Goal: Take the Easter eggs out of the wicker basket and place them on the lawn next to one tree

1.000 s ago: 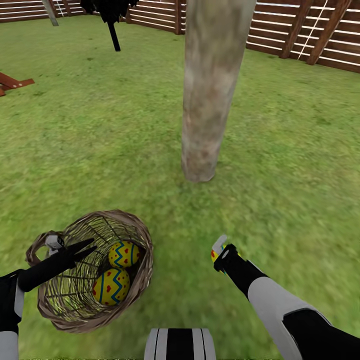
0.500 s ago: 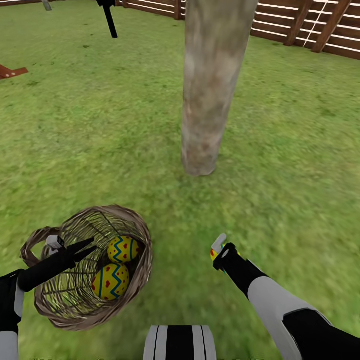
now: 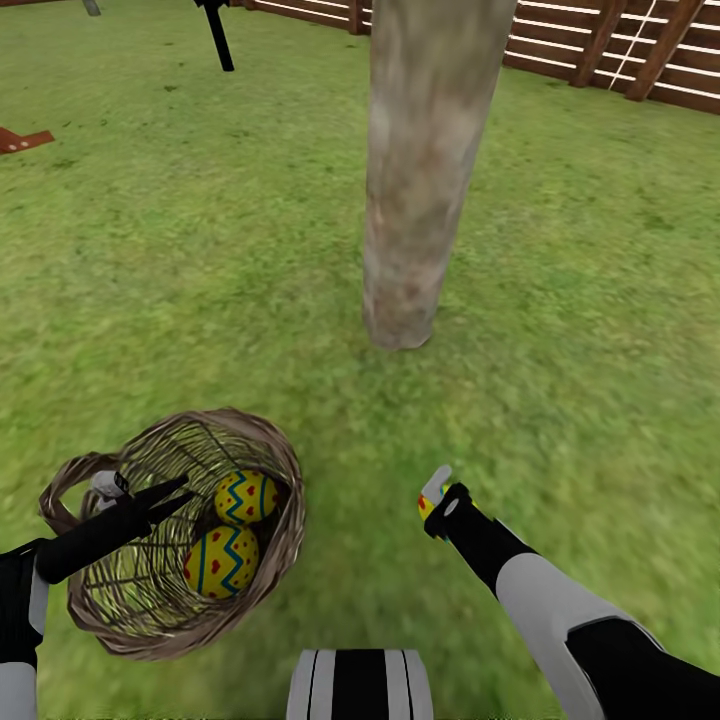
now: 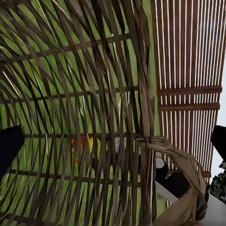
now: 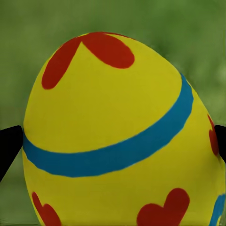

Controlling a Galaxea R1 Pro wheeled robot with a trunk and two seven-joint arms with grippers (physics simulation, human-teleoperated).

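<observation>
The wicker basket (image 3: 150, 620) sits tilted on the lawn (image 3: 580, 300) at the near left, with two Easter eggs (image 3: 245, 497) (image 3: 222, 562) inside, yellow with blue zigzags. My left gripper (image 3: 145, 490) hangs over the basket's rim, fingers spread open with the weave (image 4: 94, 94) between them. My right gripper (image 3: 432, 500) is shut on the third egg (image 5: 113, 132), held low over the grass to the right of the basket. The tree (image 3: 410, 200), a thick pale trunk, rises straight ahead, a short way beyond both grippers.
A brown slatted fence (image 3: 600, 50) runs along the back right. A thin dark trunk (image 3: 217, 35) stands far back left, and a reddish wooden piece (image 3: 20, 140) lies at the left edge. Open grass surrounds the tree's foot.
The whole view has shifted a little, so the tree's foot and the basket sit slightly higher in the picture. Both grippers hold the same pose, the right still gripping its egg.
</observation>
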